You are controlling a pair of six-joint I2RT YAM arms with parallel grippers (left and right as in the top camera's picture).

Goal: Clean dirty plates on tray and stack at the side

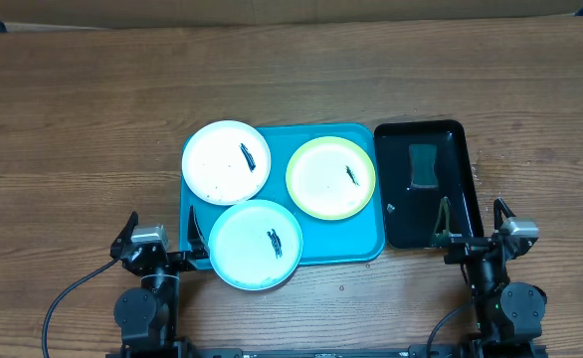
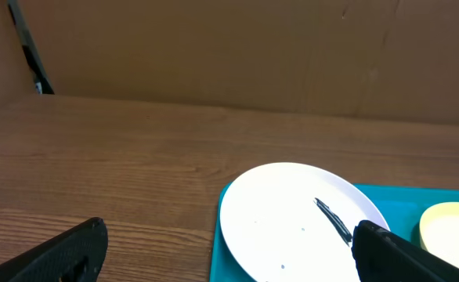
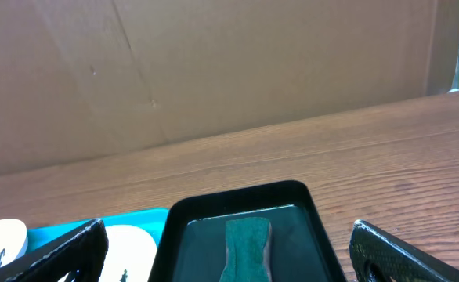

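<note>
1. The left hand [image 1: 162,237], lower left of the frame, is spread wide and holds nothing.
2. The right hand [image 1: 472,224], lower right, is spread wide too, also holding nothing.
3. The white plate [image 1: 227,162], yellow-green plate [image 1: 331,178] and light blue plate [image 1: 256,244], each smeared black, lie on the turquoise tray [image 1: 361,249] at centre.
4. A black tray [image 1: 451,214] holding a sponge [image 1: 424,165] sits just right.

The left gripper [image 1: 162,221] is wide open, with its two fingers [image 2: 57,254] spread far apart and pointing forward. The right gripper [image 1: 471,207] is open in the same way. The left arm [image 1: 144,308] and the right arm [image 1: 505,303] are folded low.
</note>
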